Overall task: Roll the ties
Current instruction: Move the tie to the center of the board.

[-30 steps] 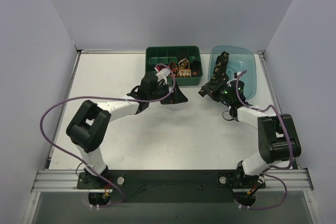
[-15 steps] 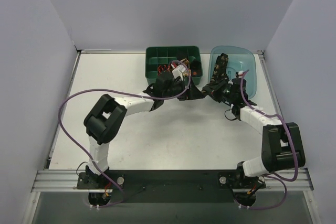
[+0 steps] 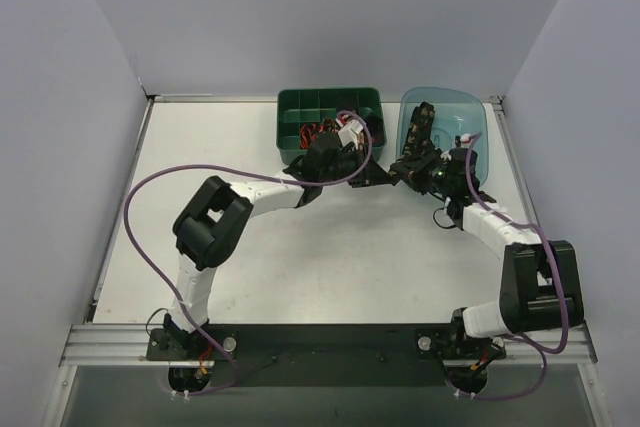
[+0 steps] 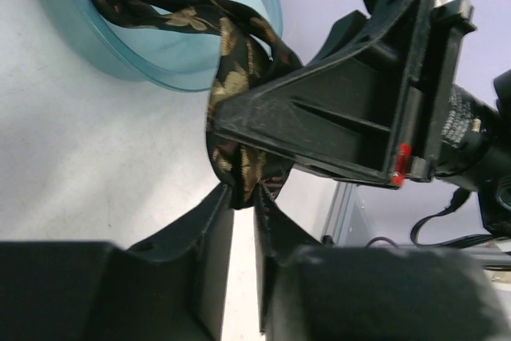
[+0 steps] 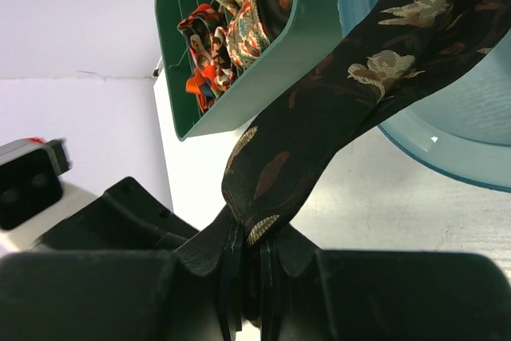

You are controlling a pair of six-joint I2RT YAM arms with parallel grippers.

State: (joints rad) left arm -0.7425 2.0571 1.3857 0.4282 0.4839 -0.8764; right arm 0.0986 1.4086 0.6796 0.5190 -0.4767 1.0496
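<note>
A long black tie with gold leaf motifs (image 3: 421, 127) hangs out of the teal tub (image 3: 470, 112) toward the table's middle. My right gripper (image 5: 247, 237) is shut on the tie's (image 5: 335, 93) lower fold, just in front of the tub. My left gripper (image 4: 243, 193) has come in from the left and meets it there, also in the top view (image 3: 380, 173). Its fingertips (image 4: 223, 197) pinch the same hanging fold of tie (image 4: 239, 173), right under the right gripper's finger (image 4: 319, 117). Rolled ties with red and gold patterns (image 5: 231, 29) lie in the green tray (image 5: 303, 33).
The green compartment tray (image 3: 290, 107) stands at the back centre, with the teal tub beside it on the right. Both grippers are close together just in front of the gap between them. The left arm's purple cable (image 3: 150, 197) loops out over the left of the table.
My left arm has swung right to the right gripper, and its jaws have closed from wide open onto the tie's fold. The right gripper has kept its grip and shifted slightly back.
</note>
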